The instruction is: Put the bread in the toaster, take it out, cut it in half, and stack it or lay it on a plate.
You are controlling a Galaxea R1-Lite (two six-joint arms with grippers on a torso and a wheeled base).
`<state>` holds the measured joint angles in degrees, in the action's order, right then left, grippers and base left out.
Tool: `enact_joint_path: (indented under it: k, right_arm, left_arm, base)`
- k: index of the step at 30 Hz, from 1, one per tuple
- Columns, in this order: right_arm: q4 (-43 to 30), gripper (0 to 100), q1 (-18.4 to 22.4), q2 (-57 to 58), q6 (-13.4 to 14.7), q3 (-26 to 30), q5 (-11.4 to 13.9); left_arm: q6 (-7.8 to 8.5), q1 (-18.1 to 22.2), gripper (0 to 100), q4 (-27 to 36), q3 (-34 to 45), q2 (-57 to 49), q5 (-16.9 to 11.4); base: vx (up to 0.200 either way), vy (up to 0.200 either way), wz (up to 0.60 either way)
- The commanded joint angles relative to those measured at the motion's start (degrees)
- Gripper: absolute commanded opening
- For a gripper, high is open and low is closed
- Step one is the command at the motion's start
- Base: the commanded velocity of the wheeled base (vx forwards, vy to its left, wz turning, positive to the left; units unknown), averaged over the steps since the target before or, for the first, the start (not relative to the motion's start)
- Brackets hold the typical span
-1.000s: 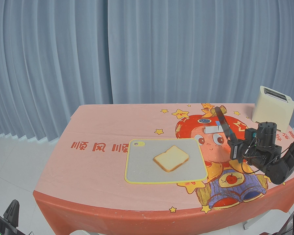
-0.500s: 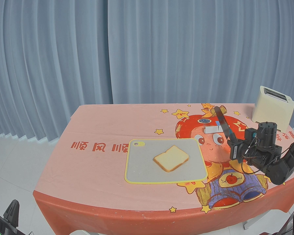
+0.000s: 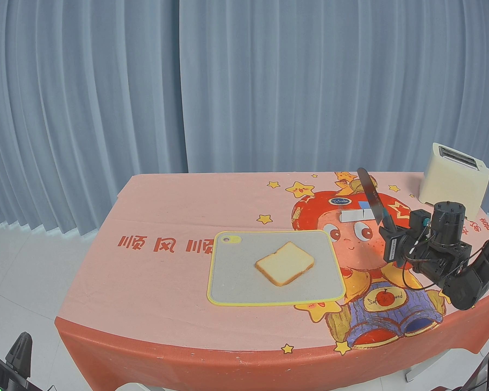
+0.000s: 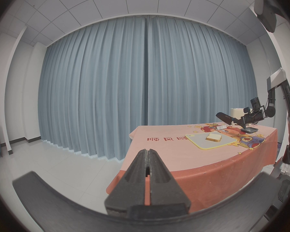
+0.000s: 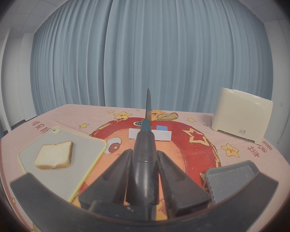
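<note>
- Currently, a black-handled knife with a dark blade (image 3: 370,194) is being pinched by its handle between the jaws of the right gripper (image 3: 392,244). It is being held above the right side of the pink cartoon-printed table (image 3: 163,294), blade raised toward the far edge.
- A pale, brown-crusted slice of bread (image 3: 284,263) is lying flat and uncut on a grey cutting board with a yellow rim (image 3: 239,278), near the table's middle, toward the front edge.
- A cream rectangular toaster (image 3: 453,183) is standing at the far right corner, and a dark grey square plate (image 5: 232,181) is lying near the right edge.
- The left gripper (image 4: 147,174) is being held off the table, beyond its left front corner, jaws pressed together.
- Judged risks: the bread is not being steadied, so it may be dragged or torn by the blade. The rounded handle may twist in the pinch, giving uneven halves, and the board may slide on the cloth.
</note>
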<state>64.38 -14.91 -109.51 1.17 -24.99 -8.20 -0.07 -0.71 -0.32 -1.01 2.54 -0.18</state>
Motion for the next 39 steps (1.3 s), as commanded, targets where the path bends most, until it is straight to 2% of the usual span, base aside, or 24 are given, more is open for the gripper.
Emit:
enact_joint_path:
  k: [1,39]
  right_arm:
    - [-0.3,0,-0.4,2.0,0.0,0.3,0.3]
    - [-0.5,0,-4.8,7.4,0.7,1.9,0.5]
  left_arm:
    - [-0.01,0.0,0,0.0,1.0,0.1,0.0]
    - [-0.01,0.0,0,0.0,1.0,0.1,0.0]
  base:
    - [0.000,0.000,0.00]
    - [0.000,0.000,0.00]
